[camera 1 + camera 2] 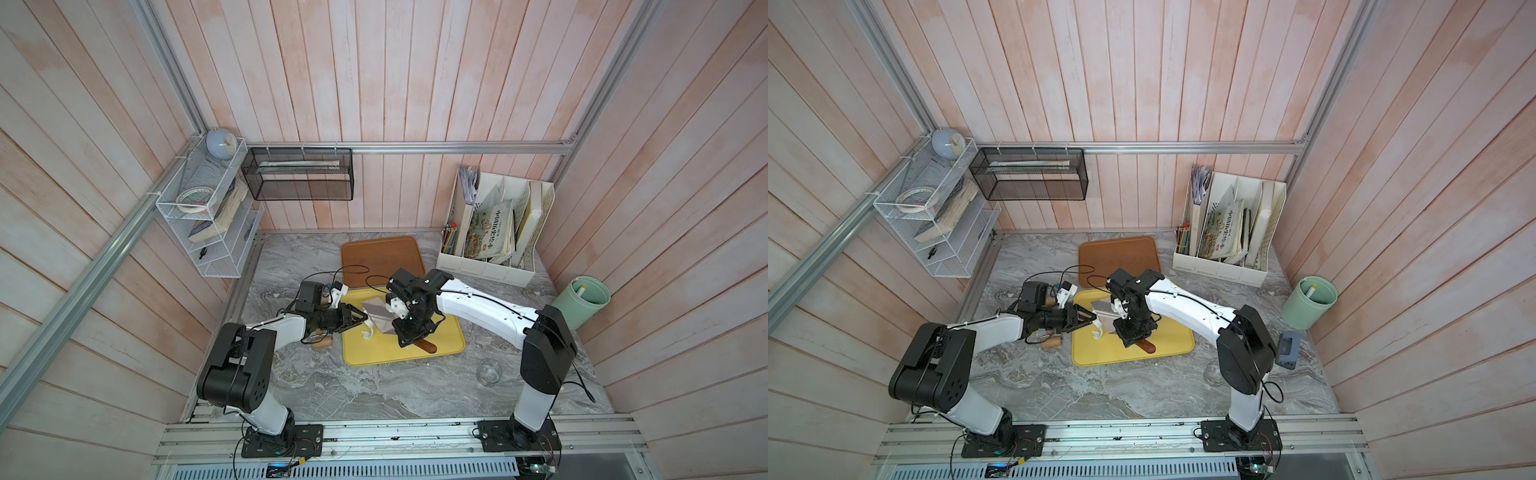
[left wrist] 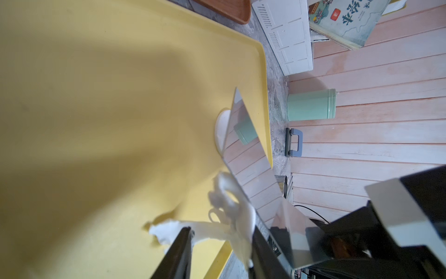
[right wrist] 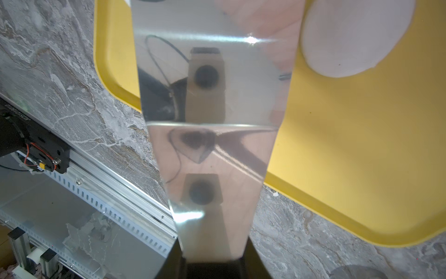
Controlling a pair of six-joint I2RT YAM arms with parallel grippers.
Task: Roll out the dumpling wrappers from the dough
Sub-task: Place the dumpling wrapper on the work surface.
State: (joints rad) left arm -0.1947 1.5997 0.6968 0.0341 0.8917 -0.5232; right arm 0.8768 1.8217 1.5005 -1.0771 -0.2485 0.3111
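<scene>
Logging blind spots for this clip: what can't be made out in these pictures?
Round wrapper: left wrist view, partly behind the scraper blade; right wrist view, cut by the picture's edge.
Left gripper: whether it pinches the dough scrap or the scrap merely clings; too blurred close up, left wrist view.
Rolling pin: both top views, mostly under the left arm.

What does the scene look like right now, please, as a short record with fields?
Left gripper: holds ragged dough scrap above yellow tray
Right gripper: shut on scraper handle, shiny blade over tray
Round wrapper: flat on tray, partly hidden behind blade
Rolling pin: on table at tray's edge, partly hidden
</scene>
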